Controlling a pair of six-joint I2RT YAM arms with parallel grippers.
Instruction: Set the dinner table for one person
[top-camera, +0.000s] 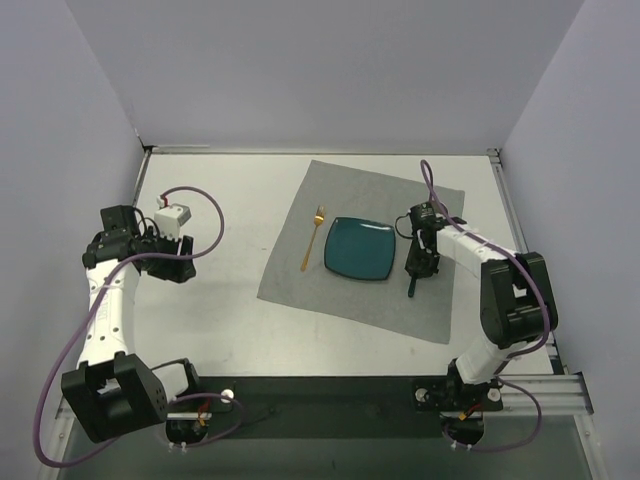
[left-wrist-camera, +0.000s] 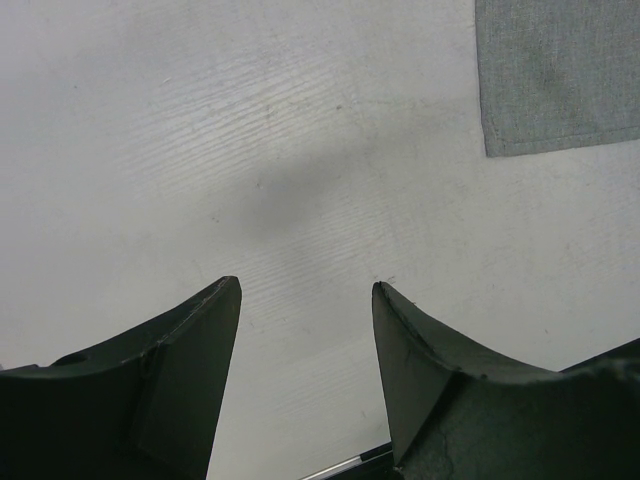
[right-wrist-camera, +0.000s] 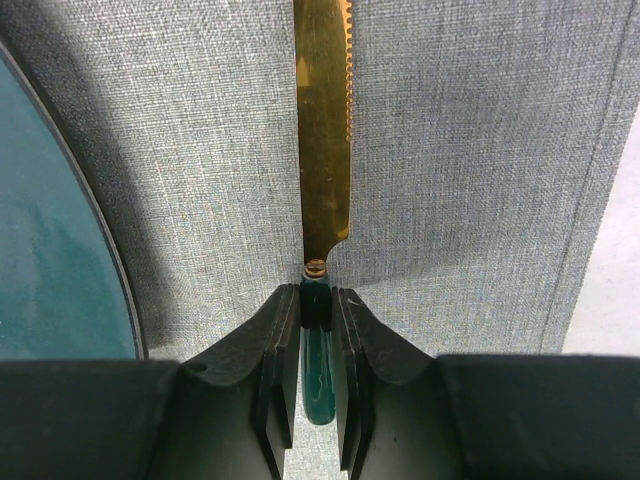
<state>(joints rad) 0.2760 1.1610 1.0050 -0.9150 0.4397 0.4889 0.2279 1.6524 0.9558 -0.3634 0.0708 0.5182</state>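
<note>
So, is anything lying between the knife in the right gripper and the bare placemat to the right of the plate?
Nothing visible does. The right gripper is shut on the knife, with only bare placemat under its blade, beside the plate. The fork lies on the plate's other side.

The right gripper clamps a knife by its dark green handle, one finger pressed against each side. Straight ahead of the fingertips the gold blade runs away over the grey woven placemat (serrations along its right edge, the tip out of frame). Off the gripper's left side lies the curved dark rim of a teal plate, apart from the blade. Off its right side, past the placemat's hemmed edge, a strip of the white dinner table shows.
</note>
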